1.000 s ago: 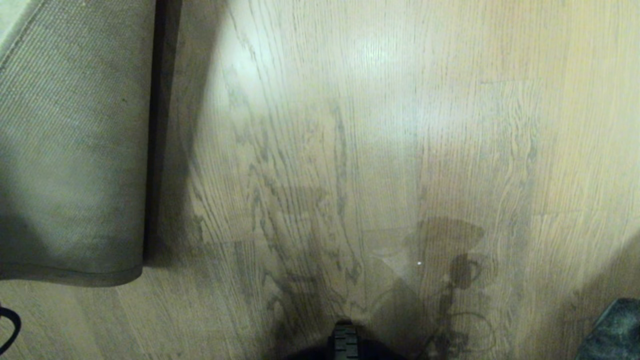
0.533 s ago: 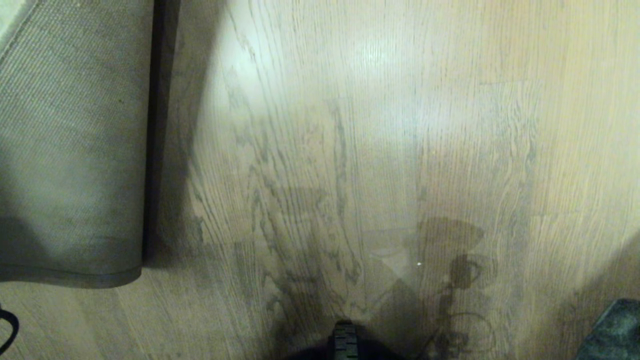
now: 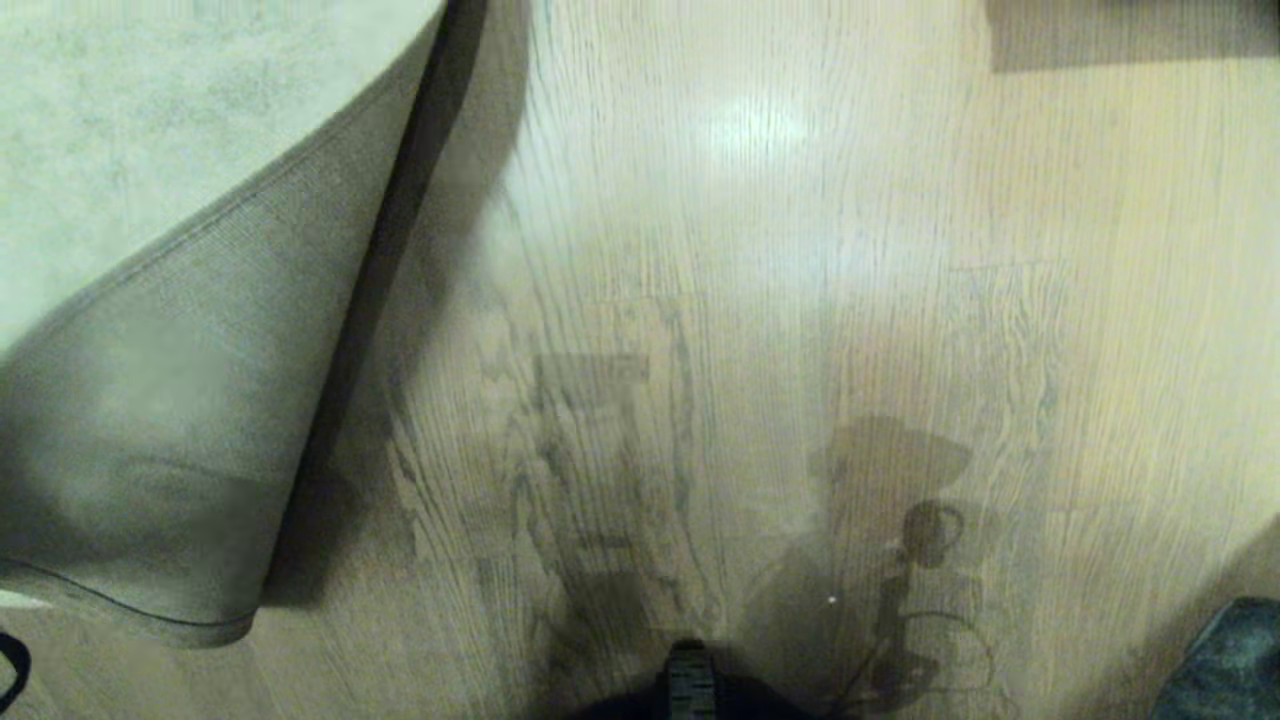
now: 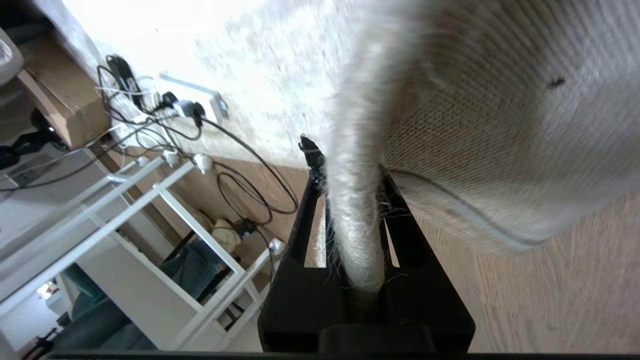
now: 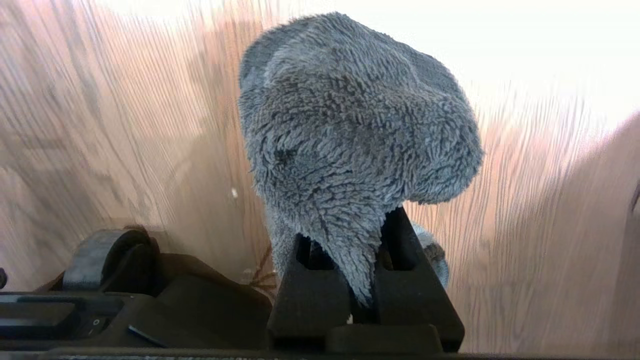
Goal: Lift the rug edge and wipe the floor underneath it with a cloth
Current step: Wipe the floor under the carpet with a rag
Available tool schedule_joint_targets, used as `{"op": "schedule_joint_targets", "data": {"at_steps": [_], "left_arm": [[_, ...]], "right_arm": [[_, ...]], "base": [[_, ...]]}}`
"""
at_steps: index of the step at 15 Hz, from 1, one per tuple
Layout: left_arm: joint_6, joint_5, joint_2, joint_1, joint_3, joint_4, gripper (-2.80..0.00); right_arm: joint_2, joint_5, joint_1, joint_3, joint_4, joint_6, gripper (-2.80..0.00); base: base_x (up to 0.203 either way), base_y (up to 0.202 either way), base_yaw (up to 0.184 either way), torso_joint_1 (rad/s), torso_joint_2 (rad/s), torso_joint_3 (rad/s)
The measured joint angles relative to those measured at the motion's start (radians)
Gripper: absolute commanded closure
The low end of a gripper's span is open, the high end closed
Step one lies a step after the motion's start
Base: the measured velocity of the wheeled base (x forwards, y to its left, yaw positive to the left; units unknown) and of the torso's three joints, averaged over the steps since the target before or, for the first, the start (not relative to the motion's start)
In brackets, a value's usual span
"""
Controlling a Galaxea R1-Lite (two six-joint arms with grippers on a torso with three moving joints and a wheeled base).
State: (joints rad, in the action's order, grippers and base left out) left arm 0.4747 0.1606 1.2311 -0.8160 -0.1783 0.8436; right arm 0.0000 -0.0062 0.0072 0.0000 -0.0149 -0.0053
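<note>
Rug edge folded back, fold seemingly coming nearer (moving forward).

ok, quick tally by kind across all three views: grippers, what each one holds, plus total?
Grippers: 2, the left gripper shut on the rug edge, the right gripper shut on the cloth
Rugs: 1, corner lifted, woven backing showing
Cloths: 1, dark grey, fluffy
Total: 4
</note>
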Motion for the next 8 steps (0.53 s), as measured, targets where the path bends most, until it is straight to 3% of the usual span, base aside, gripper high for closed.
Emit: {"op": "schedule_joint_targets", "data": {"at_steps": [8], "left_arm": [[-0.024, 0.001, 0.0, 0.001, 0.005, 0.004, 0.0]], "right_arm": [[0.0, 0.0, 0.0, 0.0, 0.001, 0.0, 0.0]], "base": [[0.013, 0.0, 0.0, 0.0, 0.0, 0.0]]}}
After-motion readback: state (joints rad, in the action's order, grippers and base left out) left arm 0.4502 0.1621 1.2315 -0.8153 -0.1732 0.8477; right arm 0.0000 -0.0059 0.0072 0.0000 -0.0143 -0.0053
